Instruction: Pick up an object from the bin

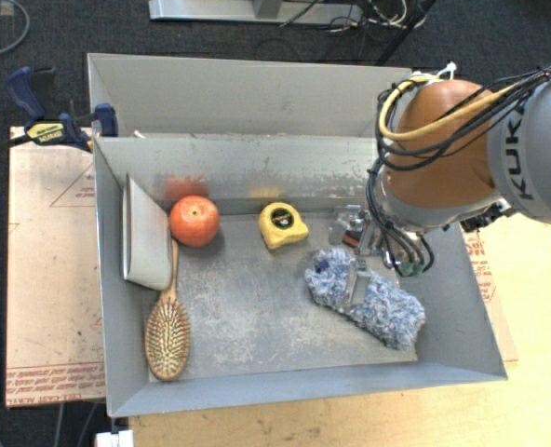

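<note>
Grey bin floor carries few things; on its right side lies a fluffy blue cloth, its long axis running from near the yellow tape measure down toward the front right corner. The pincer sits on the cloth's upper middle (cables and the orange cover hide much of it), so I cannot tell how wide it stands.

Beyond the back wall of the bin I see dark, speckled carpet floor, which also runs down past the bin's left side. On it, straight behind the bin, lies 1 flat grey metal foot of a stand. Behind the bin's back right corner sits a tangle of black and pale cables. Lighting looks even.
</note>
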Available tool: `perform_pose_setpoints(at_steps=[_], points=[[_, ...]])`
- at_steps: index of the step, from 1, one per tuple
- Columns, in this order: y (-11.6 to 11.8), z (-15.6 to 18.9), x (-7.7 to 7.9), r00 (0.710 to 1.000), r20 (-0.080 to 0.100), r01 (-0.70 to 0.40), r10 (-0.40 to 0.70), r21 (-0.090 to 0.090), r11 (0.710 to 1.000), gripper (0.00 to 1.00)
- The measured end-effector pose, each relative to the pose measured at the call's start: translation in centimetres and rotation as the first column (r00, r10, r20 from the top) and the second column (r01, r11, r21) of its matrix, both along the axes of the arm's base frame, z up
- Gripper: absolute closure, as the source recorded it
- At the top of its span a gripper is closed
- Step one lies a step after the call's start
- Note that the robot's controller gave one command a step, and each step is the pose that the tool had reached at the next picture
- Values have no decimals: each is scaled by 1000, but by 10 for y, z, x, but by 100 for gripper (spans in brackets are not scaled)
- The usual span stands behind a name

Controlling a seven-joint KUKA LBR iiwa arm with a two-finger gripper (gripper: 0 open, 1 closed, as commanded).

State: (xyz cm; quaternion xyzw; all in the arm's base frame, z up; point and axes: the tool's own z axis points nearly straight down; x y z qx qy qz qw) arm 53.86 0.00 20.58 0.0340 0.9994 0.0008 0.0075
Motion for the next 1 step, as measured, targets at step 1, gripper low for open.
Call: perform_pose_setpoints(at_steps=[1], points=[[0, -64, 15, 998, -12, -64, 64, 1, 998, 0]])
